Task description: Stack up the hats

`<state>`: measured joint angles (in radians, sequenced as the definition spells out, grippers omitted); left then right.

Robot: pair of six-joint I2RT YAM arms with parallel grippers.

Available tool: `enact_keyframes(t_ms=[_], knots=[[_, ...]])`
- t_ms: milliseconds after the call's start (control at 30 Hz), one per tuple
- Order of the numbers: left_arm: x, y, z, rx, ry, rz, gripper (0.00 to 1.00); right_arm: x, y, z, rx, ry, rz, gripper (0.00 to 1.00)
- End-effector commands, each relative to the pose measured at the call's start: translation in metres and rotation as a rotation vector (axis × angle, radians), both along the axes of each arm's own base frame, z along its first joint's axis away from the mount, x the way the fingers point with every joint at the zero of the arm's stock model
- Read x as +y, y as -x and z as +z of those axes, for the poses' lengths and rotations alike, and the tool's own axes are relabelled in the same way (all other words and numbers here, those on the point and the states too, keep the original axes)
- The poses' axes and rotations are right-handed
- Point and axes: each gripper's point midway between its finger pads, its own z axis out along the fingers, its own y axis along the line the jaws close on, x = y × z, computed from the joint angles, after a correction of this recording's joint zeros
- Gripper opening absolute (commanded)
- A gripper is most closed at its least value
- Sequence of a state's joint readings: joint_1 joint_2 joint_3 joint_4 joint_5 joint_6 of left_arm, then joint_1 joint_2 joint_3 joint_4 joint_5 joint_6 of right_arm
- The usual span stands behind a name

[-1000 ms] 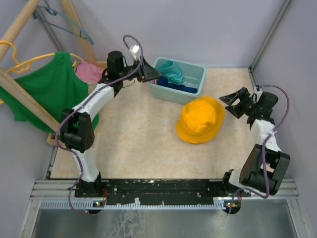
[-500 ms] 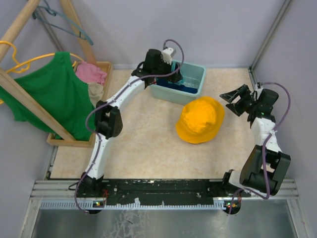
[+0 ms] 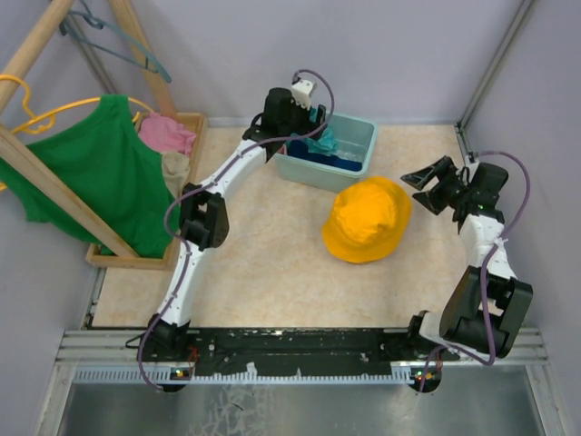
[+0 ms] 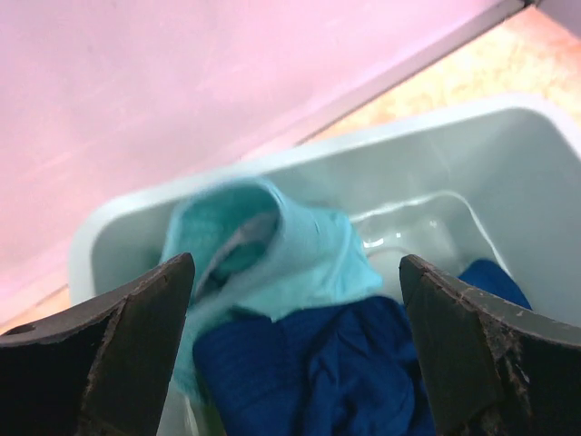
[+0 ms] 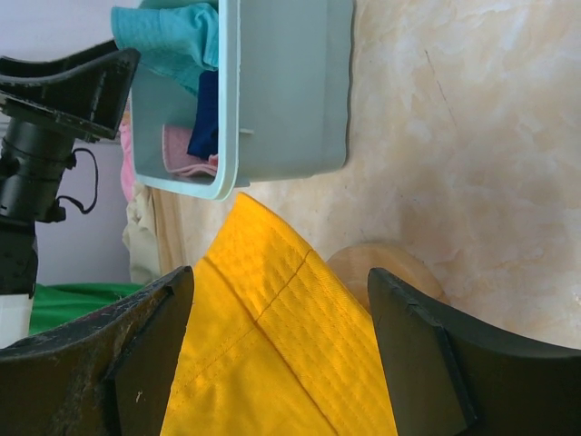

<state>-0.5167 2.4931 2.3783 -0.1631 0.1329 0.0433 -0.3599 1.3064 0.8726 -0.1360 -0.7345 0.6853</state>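
Inside the bin (image 5: 290, 91), only my right wrist view is showing the pink hat (image 5: 182, 150); I am holding my left tool (image 4: 295, 263) and right tool (image 5: 280, 272) spread.

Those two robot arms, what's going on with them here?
They are meant to stack hats. The left gripper, open, hangs over the pale green plastic bin, right above a soft teal bucket hat and a navy blue fabric hat crumpled inside. The right gripper, also open and holding nothing, hovers beside the orange-yellow bucket hat lying on the beige table. Nothing is stacked on it yet.
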Motion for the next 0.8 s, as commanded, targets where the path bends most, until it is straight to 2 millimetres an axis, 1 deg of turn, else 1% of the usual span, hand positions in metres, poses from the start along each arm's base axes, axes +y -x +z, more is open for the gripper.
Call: enact_keyframes(t_ms=[0, 33, 167, 200, 233, 267, 300, 333, 367, 400, 433, 467, 533, 600, 633, 667, 733, 767], knots=[[-0.011, -0.023, 0.006, -0.139, 0.039, -0.002, 1.00, 0.003, -0.004, 0.024, -0.071, 0.040, 0.025, 0.77], [-0.012, -0.026, 0.004, -0.152, 0.046, 0.000, 1.00, 0.003, -0.005, 0.023, -0.069, 0.039, 0.026, 0.77], [-0.020, -0.032, -0.016, -0.161, 0.052, -0.025, 1.00, 0.003, -0.005, 0.022, -0.063, 0.040, 0.029, 0.77], [-0.022, -0.033, -0.020, -0.152, 0.055, -0.028, 0.99, 0.003, -0.005, 0.021, -0.060, 0.040, 0.028, 0.77], [-0.023, -0.032, -0.024, -0.139, 0.056, -0.032, 0.94, 0.002, -0.006, 0.020, -0.055, 0.040, 0.027, 0.77], [-0.023, -0.030, -0.026, -0.123, 0.057, -0.034, 0.79, 0.001, -0.007, 0.018, -0.050, 0.043, 0.023, 0.77], [-0.022, -0.028, -0.029, -0.100, 0.057, -0.034, 0.58, 0.001, -0.008, 0.018, -0.046, 0.044, 0.022, 0.77], [-0.022, -0.024, -0.029, -0.084, 0.062, -0.038, 0.40, 0.000, -0.009, 0.018, -0.042, 0.045, 0.019, 0.77], [-0.023, -0.020, -0.027, -0.071, 0.068, -0.045, 0.25, -0.001, -0.011, 0.019, -0.043, 0.047, 0.018, 0.77], [-0.022, -0.017, -0.020, -0.068, 0.078, -0.051, 0.15, -0.002, -0.013, 0.021, -0.045, 0.048, 0.017, 0.77], [-0.022, -0.014, -0.008, -0.072, 0.089, -0.058, 0.07, -0.002, -0.015, 0.024, -0.049, 0.049, 0.021, 0.77], [-0.022, -0.010, 0.011, -0.089, 0.108, -0.074, 0.01, -0.003, -0.016, 0.027, -0.050, 0.051, 0.021, 0.77], [-0.017, -0.004, 0.060, -0.137, 0.172, -0.095, 0.00, -0.005, -0.022, 0.039, -0.070, 0.057, 0.018, 0.77], [-0.006, 0.004, 0.122, -0.184, 0.295, -0.115, 0.00, -0.008, -0.029, 0.055, -0.101, 0.062, 0.004, 0.76], [0.001, 0.012, 0.157, -0.206, 0.371, -0.142, 0.00, -0.009, -0.033, 0.067, -0.130, 0.067, -0.002, 0.76], [0.008, 0.019, 0.186, -0.221, 0.439, -0.165, 0.00, -0.011, -0.037, 0.079, -0.156, 0.071, -0.010, 0.76], [0.022, 0.033, 0.227, -0.208, 0.560, -0.212, 0.00, -0.013, -0.044, 0.109, -0.221, 0.069, -0.020, 0.76], [0.026, 0.043, 0.244, -0.183, 0.626, -0.248, 0.00, -0.012, -0.048, 0.125, -0.254, 0.062, -0.016, 0.76]])
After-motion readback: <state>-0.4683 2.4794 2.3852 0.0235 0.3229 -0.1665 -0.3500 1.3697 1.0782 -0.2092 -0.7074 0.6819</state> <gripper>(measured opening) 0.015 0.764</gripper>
